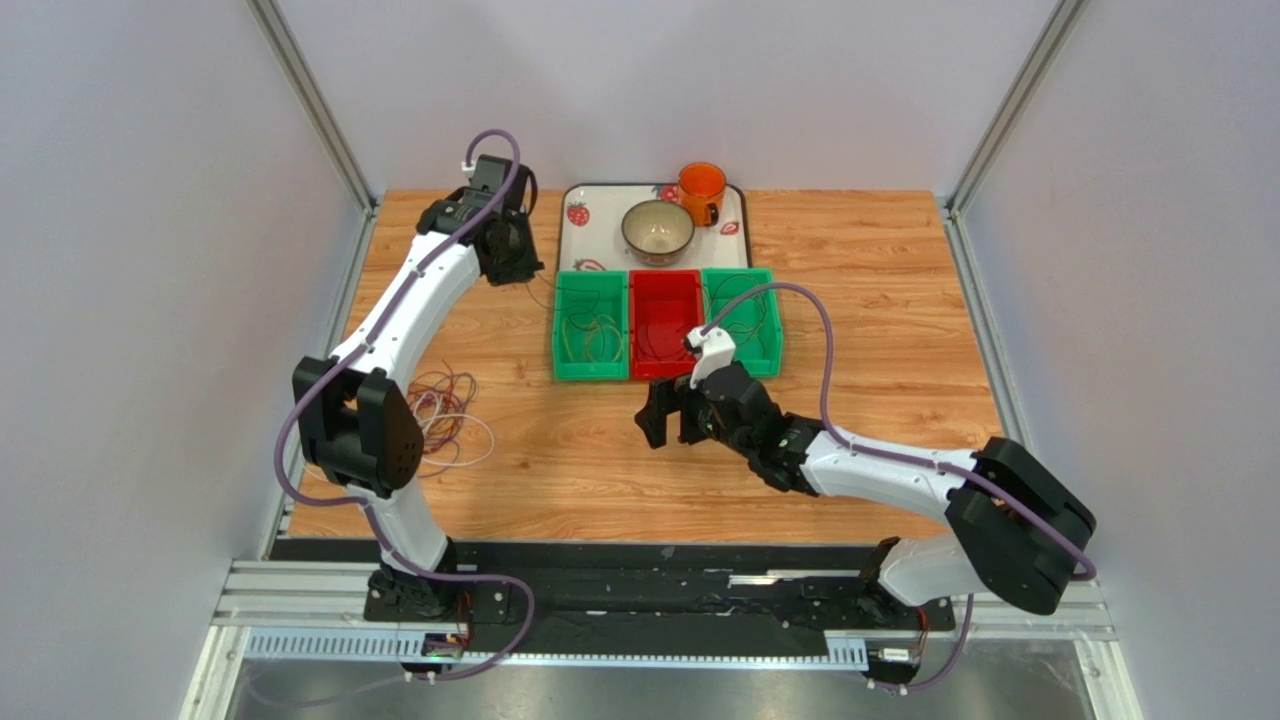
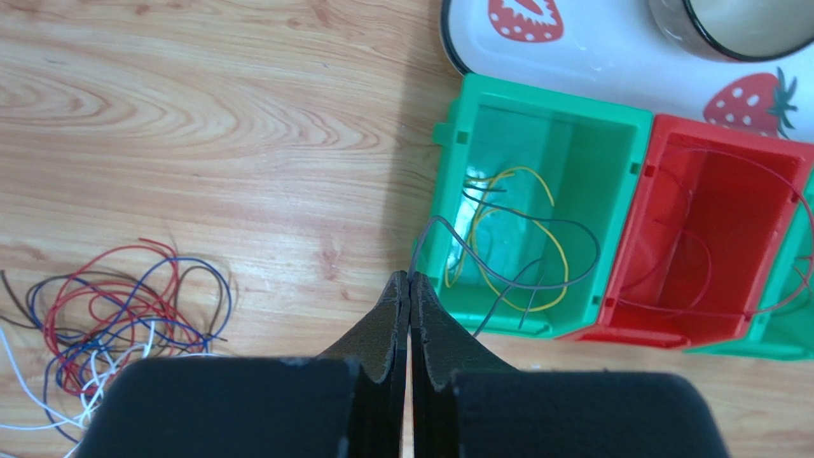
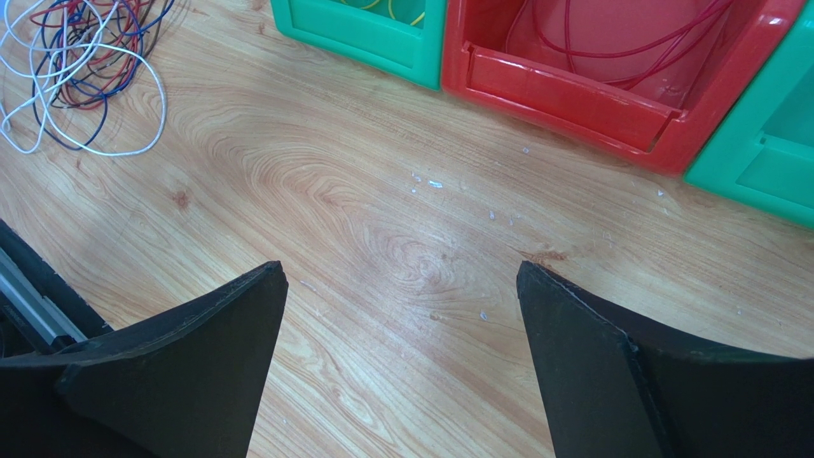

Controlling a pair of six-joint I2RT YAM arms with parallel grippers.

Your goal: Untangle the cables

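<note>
Bins (image 1: 664, 369) three: two green, one red | left gripper (image 2: 409, 279) pinching one dark cable (image 2: 436, 219) | right gripper (image 3: 399, 272) spread | one tangle (image 2: 115, 305)

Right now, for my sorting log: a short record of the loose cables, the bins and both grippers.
loose tangle: red, blue, white and dark cables on the table's left side
left green bin: yellow cable plus dark ones
red bin: red cables
left gripper: shut on a dark cable trailing into that bin
right gripper: open, empty, over bare wood

Cables (image 1: 451, 413) L of bins (image 1: 664, 369), prob. apart
</note>
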